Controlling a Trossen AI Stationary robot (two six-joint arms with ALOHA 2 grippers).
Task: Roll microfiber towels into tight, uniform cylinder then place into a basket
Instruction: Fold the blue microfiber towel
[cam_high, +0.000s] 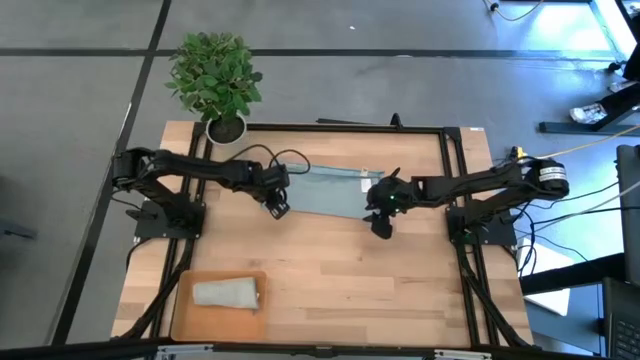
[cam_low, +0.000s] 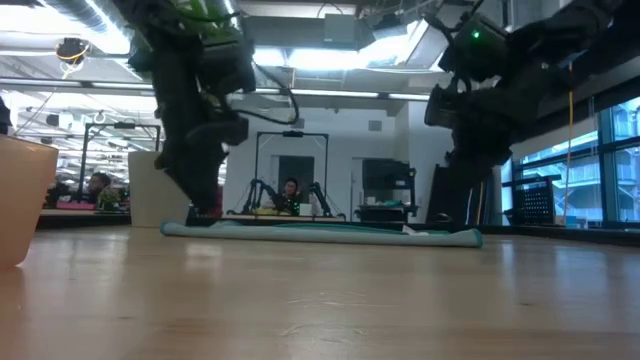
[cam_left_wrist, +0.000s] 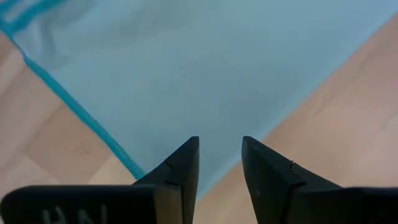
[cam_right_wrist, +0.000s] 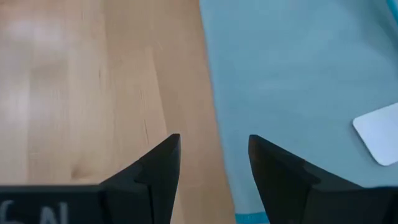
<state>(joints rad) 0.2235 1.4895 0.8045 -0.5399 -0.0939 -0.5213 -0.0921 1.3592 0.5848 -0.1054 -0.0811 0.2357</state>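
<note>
Seen from overhead: a light wooden table (cam_high: 330, 260) framed by black rails carries a flat, light blue-teal microfiber towel (cam_high: 330, 188) spread near the middle of its far half. The towel's left and right ends are partly covered by the two dark arms, so its full outline is cut off there. In the low view it reads only as a thin teal strip (cam_low: 330, 232) lying flat on the surface.

The left gripper (cam_high: 278, 205) stands over the towel's left near corner. Its two dark fingers (cam_left_wrist: 180, 171) are a narrow gap apart and hold nothing; the towel corner and its darker stitched hem lie below them, and whether the tips touch the cloth cannot be made out.

The right gripper (cam_high: 381, 222) stands at the towel's right near edge. Its fingers (cam_right_wrist: 155, 168) are partly open and empty, one over bare wood, the other over cloth. A small white tag (cam_right_wrist: 379, 134) lies on the towel, partly cut off by the frame.

At the table's near left corner sits a shallow rectangular orange-tan basket (cam_high: 185, 310) holding one pale grey-green rolled towel (cam_high: 227, 292); the basket's near rim is partly hidden by the rail.

A leafy green plant in a white pot (cam_high: 215, 80) stands at the far left corner. The near centre and near right of the surface are bare wood.
</note>
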